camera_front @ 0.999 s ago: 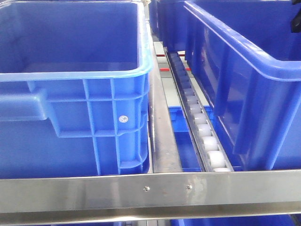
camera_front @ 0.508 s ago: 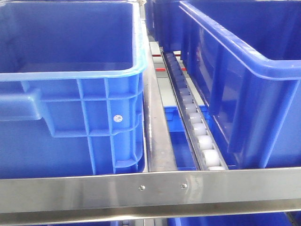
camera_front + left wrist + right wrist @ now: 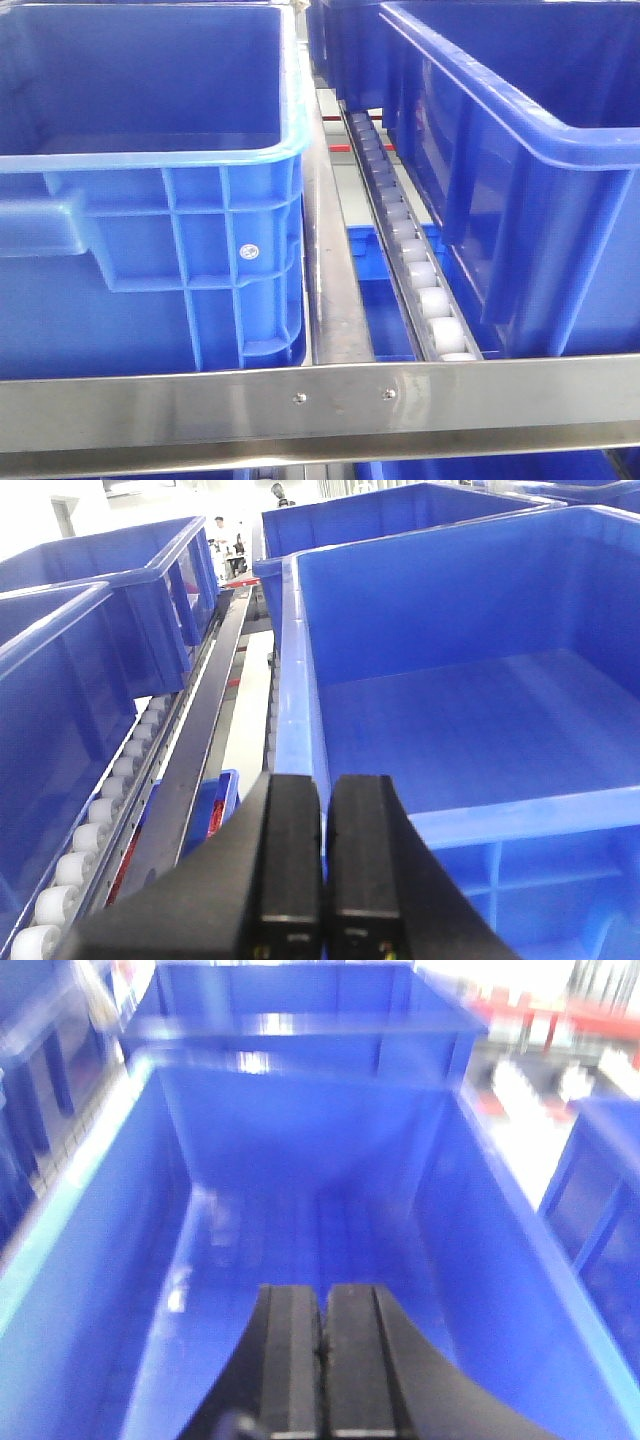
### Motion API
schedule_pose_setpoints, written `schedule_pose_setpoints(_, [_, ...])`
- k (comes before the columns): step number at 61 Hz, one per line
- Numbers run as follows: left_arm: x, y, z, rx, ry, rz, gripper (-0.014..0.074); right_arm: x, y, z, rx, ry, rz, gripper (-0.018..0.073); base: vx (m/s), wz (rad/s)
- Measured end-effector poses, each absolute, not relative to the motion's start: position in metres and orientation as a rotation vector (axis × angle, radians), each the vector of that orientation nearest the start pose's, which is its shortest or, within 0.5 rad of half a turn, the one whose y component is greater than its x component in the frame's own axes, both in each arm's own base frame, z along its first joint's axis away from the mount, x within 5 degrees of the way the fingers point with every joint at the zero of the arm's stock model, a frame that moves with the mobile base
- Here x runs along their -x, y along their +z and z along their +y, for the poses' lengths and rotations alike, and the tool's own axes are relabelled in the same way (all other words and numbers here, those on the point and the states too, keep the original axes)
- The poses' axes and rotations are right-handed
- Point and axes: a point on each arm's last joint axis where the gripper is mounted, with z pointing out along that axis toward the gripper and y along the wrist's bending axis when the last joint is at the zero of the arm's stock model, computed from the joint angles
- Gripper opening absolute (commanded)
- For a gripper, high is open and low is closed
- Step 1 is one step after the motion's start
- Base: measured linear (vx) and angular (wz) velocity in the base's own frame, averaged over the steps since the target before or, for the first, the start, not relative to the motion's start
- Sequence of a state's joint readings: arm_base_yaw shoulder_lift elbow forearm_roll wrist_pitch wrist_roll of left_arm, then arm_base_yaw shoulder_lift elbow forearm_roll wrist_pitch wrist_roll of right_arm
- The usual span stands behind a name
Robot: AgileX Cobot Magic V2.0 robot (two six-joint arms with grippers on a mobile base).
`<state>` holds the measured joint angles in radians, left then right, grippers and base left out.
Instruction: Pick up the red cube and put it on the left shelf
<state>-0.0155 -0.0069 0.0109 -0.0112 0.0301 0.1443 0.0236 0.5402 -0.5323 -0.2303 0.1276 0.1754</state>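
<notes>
The red cube is out of view in every frame. My left gripper [image 3: 324, 780] is shut with nothing between its black fingers; it hovers by the near left rim of a large blue bin [image 3: 295, 680] whose visible inside holds nothing. My right gripper [image 3: 323, 1290] is also shut and holds nothing, hanging above the inside of another deep blue bin [image 3: 100, 1260]. In the front view neither gripper shows. There the left side of the shelf rack carries a big blue bin [image 3: 150, 250] behind a steel front rail [image 3: 340, 400].
A second blue bin [image 3: 540, 200] sits on the right, with a white roller track [image 3: 420, 270] and a steel divider between the two. A lower blue tray [image 3: 385, 300] shows in the gap; a small red patch [image 3: 215, 815] lies in it, too small to identify.
In the front view the bins and rail have shifted slightly left in the picture since a second ago. Since then my right gripper has risen, moved across and closed, while my left has stayed put.
</notes>
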Motion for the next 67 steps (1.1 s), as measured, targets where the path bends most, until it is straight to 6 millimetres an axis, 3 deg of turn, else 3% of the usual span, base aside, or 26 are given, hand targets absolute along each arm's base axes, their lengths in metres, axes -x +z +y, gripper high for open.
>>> schedule_pose_setpoints(67, [-0.0563, 0.2072, -0.0009, -0.113, 0.094, 1.514, 0.0106, -0.1103, 0.3311, -0.0003, 0.037, -0.047, 1.622, 0.005, 0.0, 0.0])
